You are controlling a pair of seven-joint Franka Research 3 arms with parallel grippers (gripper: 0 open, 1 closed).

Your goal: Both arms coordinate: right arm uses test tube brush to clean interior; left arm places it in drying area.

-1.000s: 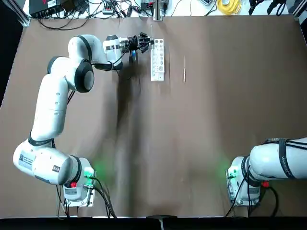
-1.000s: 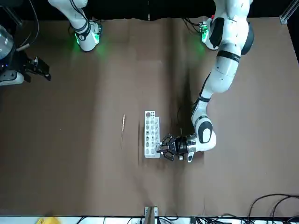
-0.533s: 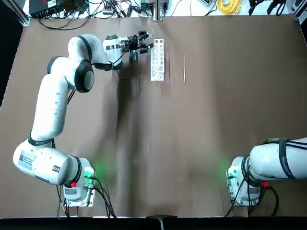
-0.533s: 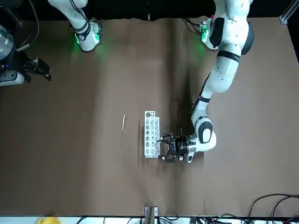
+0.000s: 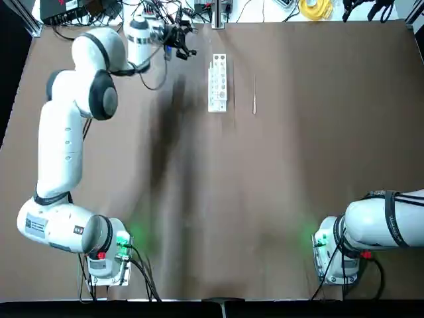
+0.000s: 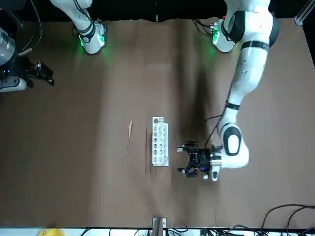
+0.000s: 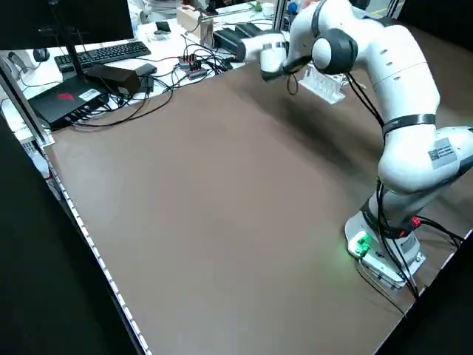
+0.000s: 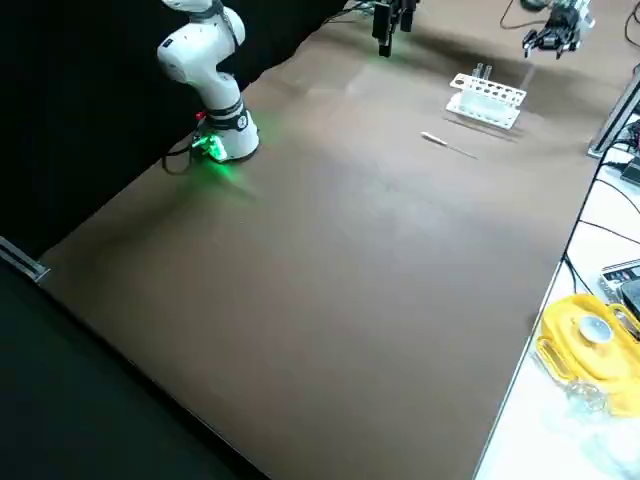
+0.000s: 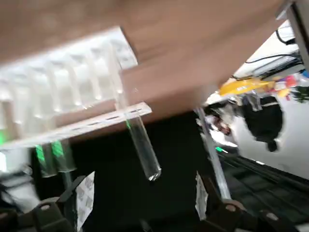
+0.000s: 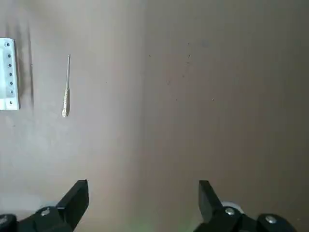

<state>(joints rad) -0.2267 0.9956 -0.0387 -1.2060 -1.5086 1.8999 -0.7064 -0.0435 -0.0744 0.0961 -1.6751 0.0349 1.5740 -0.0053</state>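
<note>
Brown counter (image 5: 265,185): no legible writing is seen. The left tool (image 6: 186,159) is held spread wide and empty, beside the drying area (image 5: 217,82), where the test tube (image 9: 143,146) stands. The test tube brush (image 5: 254,96) lies just beside. The right tool (image 10: 140,203) is open, parked.

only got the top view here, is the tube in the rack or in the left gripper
observer: In the rack. The left wrist view shows the test tube seated in an end hole of the drying area; the left gripper is open and empty.
operator: and the right gripper, cant see it
observer: The right gripper is open and empty, well away from the test tube brush, which lies flat on the table beside the rack without touching it.
</note>
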